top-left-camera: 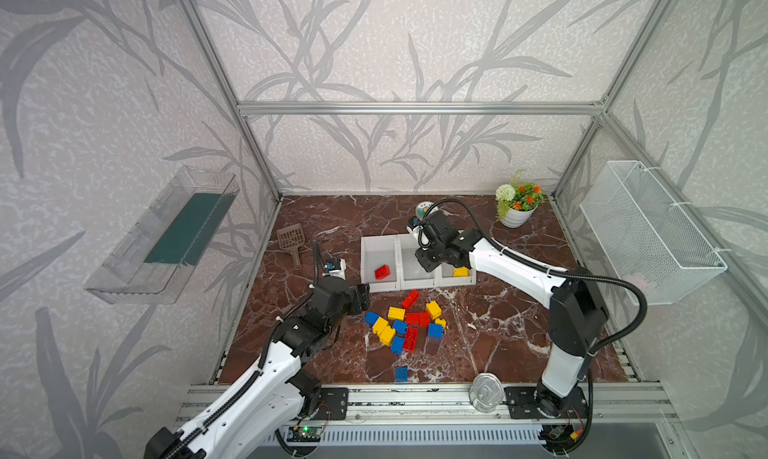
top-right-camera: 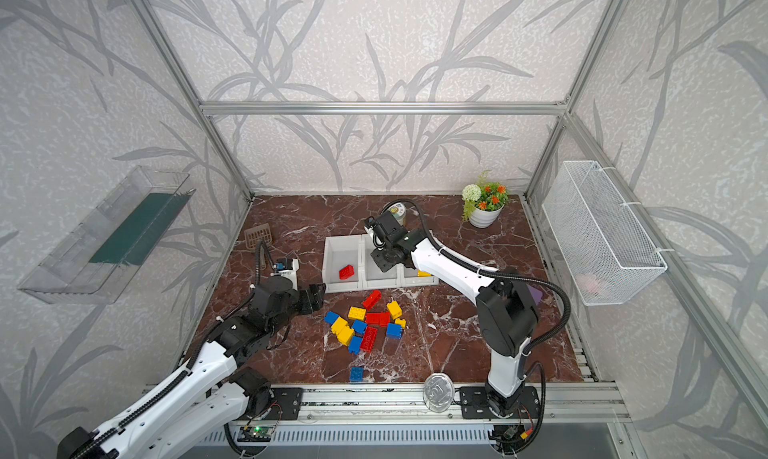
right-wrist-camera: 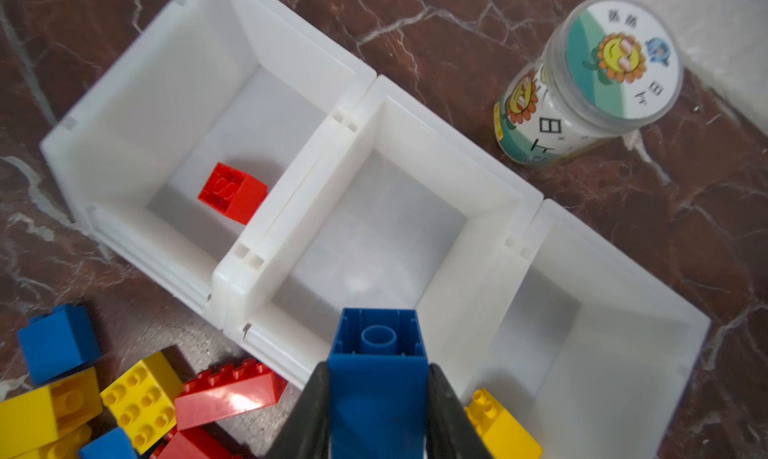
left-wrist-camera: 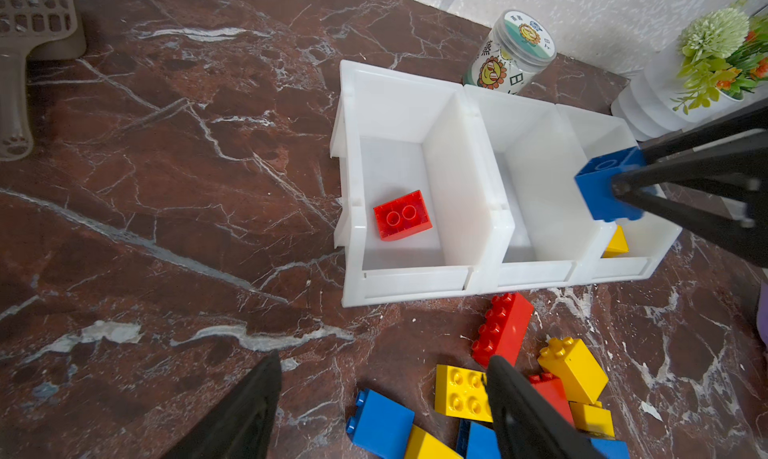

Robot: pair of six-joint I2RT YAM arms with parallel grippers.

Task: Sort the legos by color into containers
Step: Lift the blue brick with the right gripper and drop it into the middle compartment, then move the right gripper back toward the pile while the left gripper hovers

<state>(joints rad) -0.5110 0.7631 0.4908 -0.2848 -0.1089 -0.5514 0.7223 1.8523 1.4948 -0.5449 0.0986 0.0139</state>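
Three white containers [top-left-camera: 384, 287] stand joined in a row at mid-table. A red lego [top-left-camera: 382, 272] lies in the left one and a yellow lego [top-left-camera: 460, 272] in the right one. My right gripper [right-wrist-camera: 378, 367] hangs over the middle container's front edge, shut on a blue lego [right-wrist-camera: 378, 378] that also shows in the left wrist view [left-wrist-camera: 602, 186]. In front of the containers several red, blue and yellow legos [top-left-camera: 409, 324] lie in a loose pile. My left gripper [left-wrist-camera: 382, 378] is open with nothing between its fingers, raised above the table at the pile's left edge.
One blue lego [top-left-camera: 401, 373] lies alone near the front rail, by a tin can [top-left-camera: 486, 392]. A labelled jar [top-left-camera: 424, 208] and a flower pot [top-left-camera: 517, 211] stand behind the containers. A brown scoop [top-left-camera: 293, 240] lies back left. A wire basket [top-left-camera: 648, 232] and a clear tray [top-left-camera: 166, 236] hang on the side walls.
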